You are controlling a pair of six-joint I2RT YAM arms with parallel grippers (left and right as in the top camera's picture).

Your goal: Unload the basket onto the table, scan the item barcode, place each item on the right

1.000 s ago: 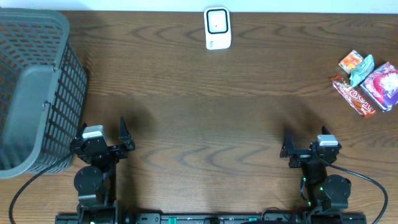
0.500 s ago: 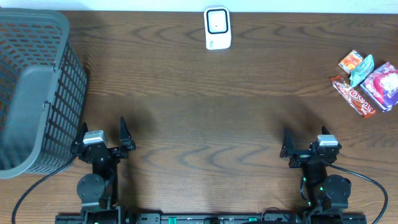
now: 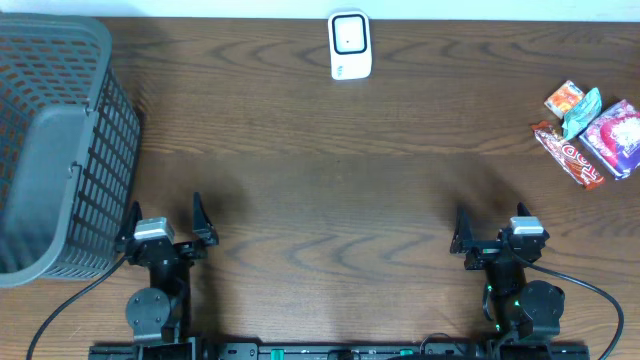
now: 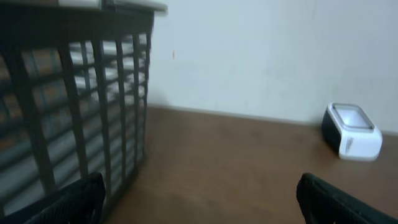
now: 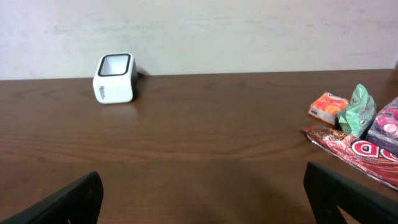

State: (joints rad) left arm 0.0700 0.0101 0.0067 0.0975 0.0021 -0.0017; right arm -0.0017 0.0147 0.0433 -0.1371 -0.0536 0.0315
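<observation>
The white barcode scanner (image 3: 350, 45) stands at the table's far edge, near the middle; it also shows in the left wrist view (image 4: 351, 130) and the right wrist view (image 5: 114, 78). The items lie in a cluster at the far right: a red wrapper (image 3: 568, 155), a green packet (image 3: 582, 112), an orange box (image 3: 564, 98) and a purple packet (image 3: 618, 138). My left gripper (image 3: 165, 218) and right gripper (image 3: 492, 232) sit low near the front edge. Both are open, with only bare table between the left gripper's (image 4: 200, 193) and the right gripper's (image 5: 202, 186) fingers.
A dark grey mesh basket (image 3: 60, 140) fills the far left of the table, close beside the left arm; its wall (image 4: 81, 99) takes up the left of the left wrist view. A white wall runs behind the table.
The left arm has drawn back a little toward the front edge. The right arm, the items and the scanner have not moved.
</observation>
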